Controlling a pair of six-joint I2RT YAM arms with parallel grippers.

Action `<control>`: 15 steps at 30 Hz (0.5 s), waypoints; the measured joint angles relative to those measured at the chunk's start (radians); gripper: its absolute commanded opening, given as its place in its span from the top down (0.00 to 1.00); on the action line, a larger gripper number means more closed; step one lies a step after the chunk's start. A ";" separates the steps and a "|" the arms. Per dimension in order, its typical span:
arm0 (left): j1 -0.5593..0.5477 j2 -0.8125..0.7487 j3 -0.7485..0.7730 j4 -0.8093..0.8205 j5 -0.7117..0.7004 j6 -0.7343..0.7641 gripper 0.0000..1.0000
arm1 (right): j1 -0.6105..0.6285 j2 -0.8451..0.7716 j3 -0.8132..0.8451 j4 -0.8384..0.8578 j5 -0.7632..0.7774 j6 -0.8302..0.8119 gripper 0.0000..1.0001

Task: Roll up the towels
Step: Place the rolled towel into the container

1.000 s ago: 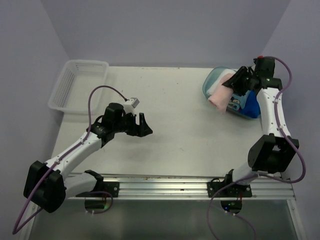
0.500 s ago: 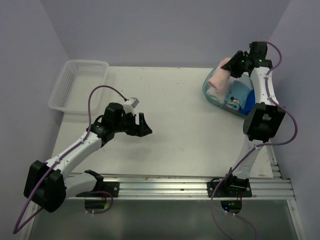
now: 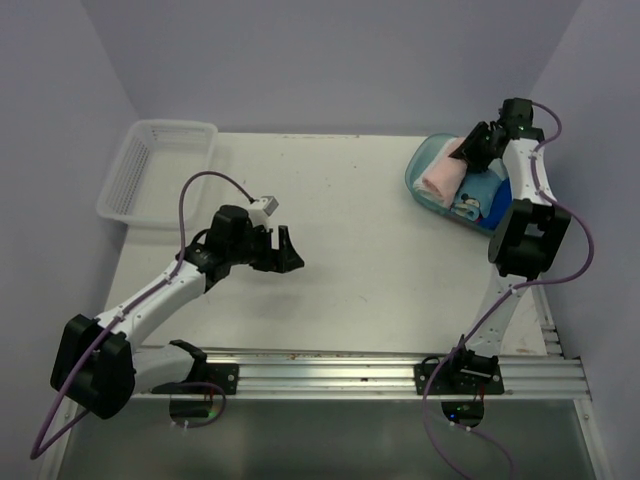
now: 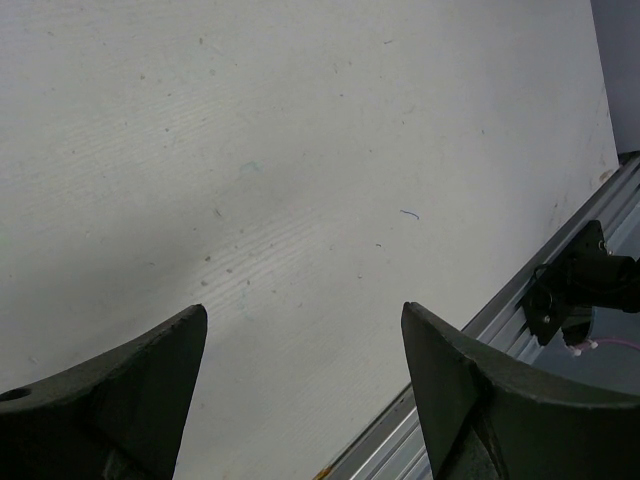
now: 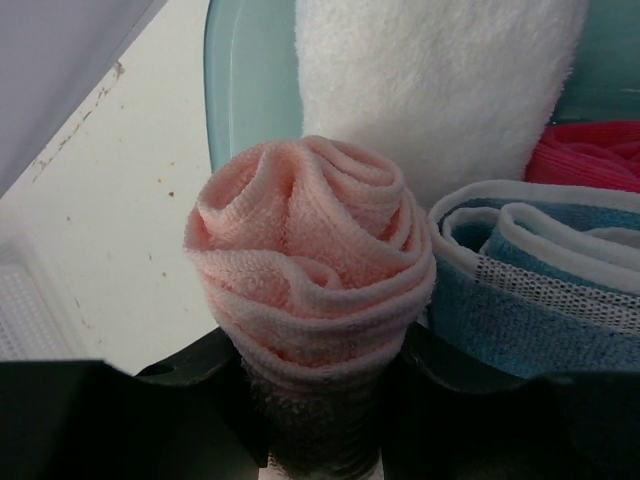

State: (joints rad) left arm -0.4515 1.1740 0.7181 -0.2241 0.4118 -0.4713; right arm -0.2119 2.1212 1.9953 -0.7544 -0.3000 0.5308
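Pink towel (image 5: 310,250) lower, within right tool (image 5: 315,415)

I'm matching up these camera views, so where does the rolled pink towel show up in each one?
Top external: rolled pink towel at far right, lying in the teal tub.
Left wrist: not in it.
Right wrist: rolled pink towel at centre, seen end-on.
Shared landmark: teal tub, upper right in the right wrist view.

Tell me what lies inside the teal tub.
A white towel, a rolled light blue cloth, something red; the right jaws hold a pink towel roll there. The tub's bottom is covered.
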 measured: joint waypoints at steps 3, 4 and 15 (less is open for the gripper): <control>0.000 0.015 0.000 0.000 0.000 -0.006 0.18 | -0.010 0.000 -0.002 -0.002 0.019 -0.016 0.82; 0.000 0.020 0.000 0.000 0.000 -0.008 0.18 | -0.012 0.000 -0.002 -0.002 0.022 -0.021 0.82; 0.000 0.045 0.000 0.002 0.002 -0.025 0.18 | -0.013 0.004 0.003 -0.010 0.047 -0.053 0.54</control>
State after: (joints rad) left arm -0.4515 1.2194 0.7181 -0.2226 0.4137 -0.4961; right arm -0.2253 2.1250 1.9984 -0.7647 -0.2531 0.4774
